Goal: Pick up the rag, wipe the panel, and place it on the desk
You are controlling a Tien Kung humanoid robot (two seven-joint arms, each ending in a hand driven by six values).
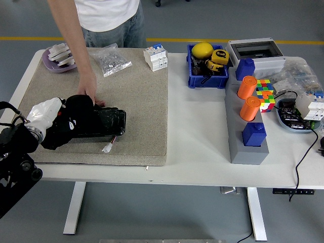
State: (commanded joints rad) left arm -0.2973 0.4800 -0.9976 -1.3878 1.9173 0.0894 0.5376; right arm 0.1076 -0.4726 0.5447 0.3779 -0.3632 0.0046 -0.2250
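My left hand (45, 115), white-shelled, has its fingers closed over the crumpled black cloth rag (76, 119), which sits bunched on the left end of the flat black rectangular panel (104, 124). The panel lies on the beige felt mat (136, 96) covering the white surface (197, 131), long axis running left to right, extending rightward from my fingers. A person's hand (90, 91) steadies the panel's far edge.

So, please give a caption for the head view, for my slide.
Left hand presses the black rag on the panel while a person's hand steadies it.
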